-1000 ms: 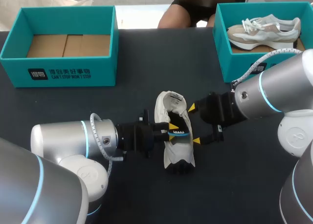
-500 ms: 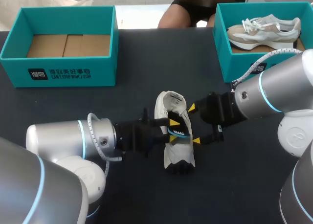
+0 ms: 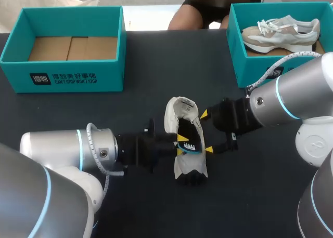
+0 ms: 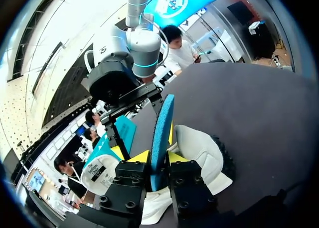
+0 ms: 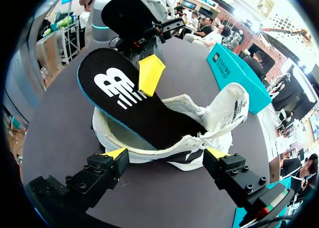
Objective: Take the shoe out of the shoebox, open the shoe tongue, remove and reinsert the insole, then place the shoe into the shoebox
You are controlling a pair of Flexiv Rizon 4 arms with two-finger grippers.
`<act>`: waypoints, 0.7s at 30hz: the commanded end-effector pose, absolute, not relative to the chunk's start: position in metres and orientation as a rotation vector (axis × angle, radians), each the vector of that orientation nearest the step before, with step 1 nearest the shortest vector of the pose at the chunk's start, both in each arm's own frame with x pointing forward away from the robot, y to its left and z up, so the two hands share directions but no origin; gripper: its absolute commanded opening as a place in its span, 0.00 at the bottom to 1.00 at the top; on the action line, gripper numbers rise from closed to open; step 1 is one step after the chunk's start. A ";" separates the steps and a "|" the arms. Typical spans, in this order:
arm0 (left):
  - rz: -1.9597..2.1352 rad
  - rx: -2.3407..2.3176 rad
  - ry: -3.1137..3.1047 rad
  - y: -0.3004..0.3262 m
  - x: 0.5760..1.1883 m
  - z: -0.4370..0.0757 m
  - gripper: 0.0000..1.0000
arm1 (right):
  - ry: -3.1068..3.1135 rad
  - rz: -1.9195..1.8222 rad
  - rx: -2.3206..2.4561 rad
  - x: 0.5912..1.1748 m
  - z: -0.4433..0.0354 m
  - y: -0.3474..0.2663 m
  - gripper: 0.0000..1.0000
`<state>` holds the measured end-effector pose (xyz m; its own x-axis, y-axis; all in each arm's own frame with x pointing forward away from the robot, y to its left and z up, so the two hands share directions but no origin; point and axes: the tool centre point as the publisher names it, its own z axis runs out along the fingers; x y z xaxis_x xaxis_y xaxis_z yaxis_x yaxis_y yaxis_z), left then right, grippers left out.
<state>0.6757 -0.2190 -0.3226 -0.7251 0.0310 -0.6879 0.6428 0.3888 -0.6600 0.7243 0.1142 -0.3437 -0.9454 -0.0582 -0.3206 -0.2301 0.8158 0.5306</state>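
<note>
The white shoe [image 3: 183,124] stands upright on the dark table [image 3: 130,92], near the middle, between my two hands. Its sole is down on the table and its opening faces up. The black insole [image 5: 133,102], blue at its edge, stands partly out of the opening: one end is down inside the shoe, the other sticks up clear of it.

My left hand [image 3: 180,144] comes in level from the left and is closed on the free end of the insole, one yellow tip on each face. In the left wrist view the blue edge runs straight up between the fingers.

My right hand [image 3: 206,132] comes in from the right, its fingers spread wide and holding nothing. Both tips are just beside the shoe's side wall, one toward the heel and one toward the toe. I cannot tell whether they touch it.

The empty box [image 3: 62,40] stands at the far left of the table, showing its cardboard floor. The other box [image 3: 237,51] stands at the far right with a second shoe [image 3: 281,32] in it. Both are well apart from my hands.
</note>
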 end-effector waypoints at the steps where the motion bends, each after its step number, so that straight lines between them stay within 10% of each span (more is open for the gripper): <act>1: -1.353 0.575 2.044 -0.221 0.676 -0.327 0.00 | 2.707 0.846 -0.220 0.723 -0.345 0.114 1.00; 21: -1.243 0.551 1.986 -0.225 0.717 -0.352 0.00 | 2.707 0.846 -0.220 0.723 -0.345 0.114 1.00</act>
<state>0.7143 -0.2220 -0.3510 -0.6482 -0.0215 -0.7612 0.6782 0.4382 -0.5899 0.7243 0.1142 -0.3438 -0.9454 -0.0581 -0.3206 -0.2301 0.8158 0.5306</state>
